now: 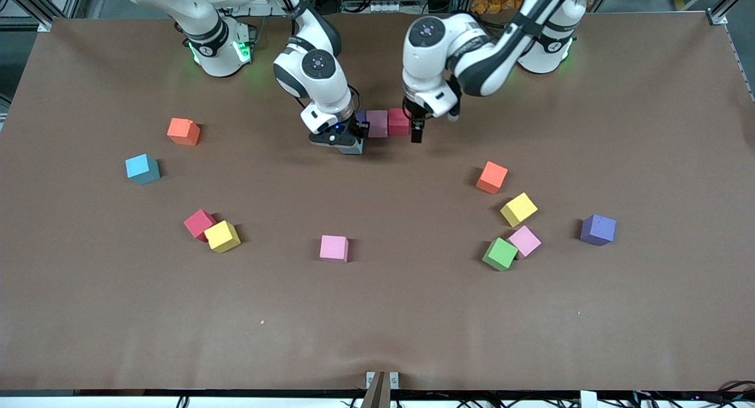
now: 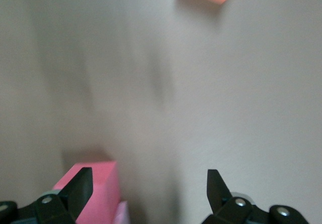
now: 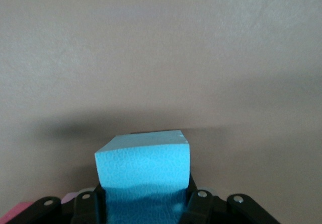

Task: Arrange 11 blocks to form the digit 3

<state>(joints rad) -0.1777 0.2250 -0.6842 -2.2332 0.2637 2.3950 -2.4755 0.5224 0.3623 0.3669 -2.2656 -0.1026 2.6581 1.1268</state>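
Barely begun: I see pink block (image 1: 377,123) and red block (image 1: 399,121) laid touching near the table's (image 1: 413,337) robot-side edge; right gripper (image 1: 351,141) clamps blue block (image 3: 143,166) beside them, left gripper (image 1: 416,128) wide, empty; ten blocks loose

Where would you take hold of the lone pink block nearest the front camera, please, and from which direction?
Judging by its pose, grip the pink block from straight above, fingers on two opposite side faces. It sits flat, nearly square to the table edge, with bare table all around, so either pair of faces looks reachable.
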